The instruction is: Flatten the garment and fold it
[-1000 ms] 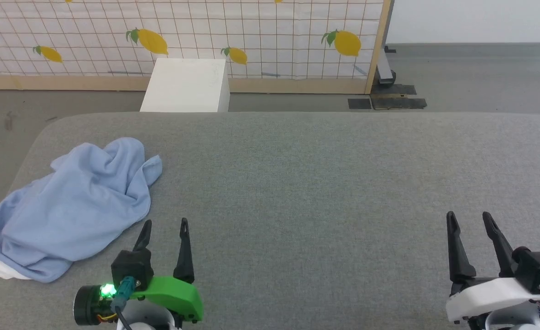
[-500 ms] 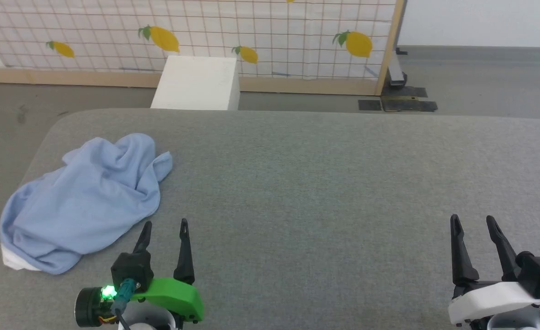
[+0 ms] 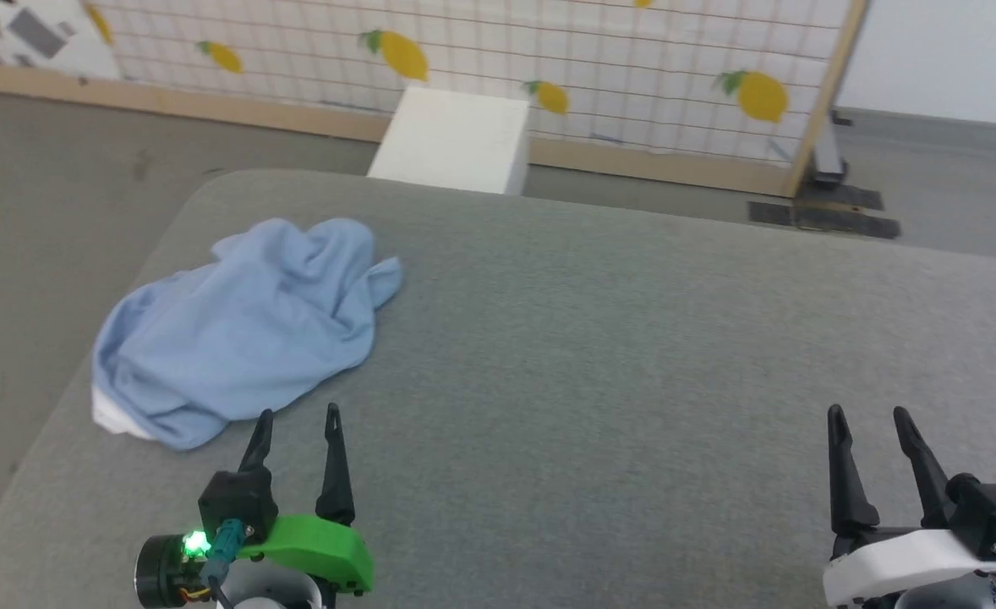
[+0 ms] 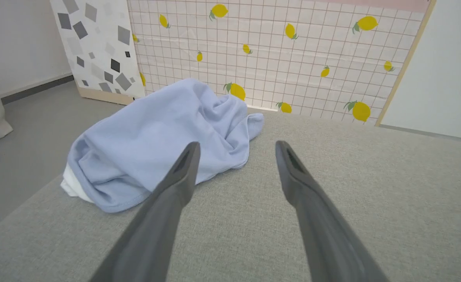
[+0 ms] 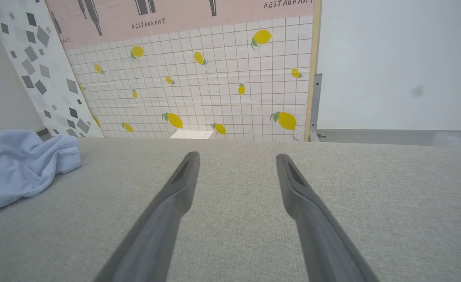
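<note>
Grey woven fabric covers the wide padded surface (image 3: 599, 338) in front of the robot. On its far left part lies the garment (image 3: 236, 326), a crumpled light-blue heap close to the surface's left edge. It is bunched into deep folds at its far right end, and a bit of white cloth shows at its near left corner.

Just on the near side of the heap is the left gripper (image 3: 298, 412), its two dark fingers spread apart with nothing between them. The left fingertip does not touch the cloth. The right gripper (image 3: 868, 412) is well apart from the garment at the near right, over bare fabric, fingers likewise spread and empty.

Beyond the far edge a white box (image 3: 456, 139) stands on the grey floor (image 3: 50, 186). It sits against a wood-framed screen (image 3: 566, 59) printed with a white grid and yellow lemons. At the far left stands a pale panel (image 4: 93, 47) with grey squares.
</note>
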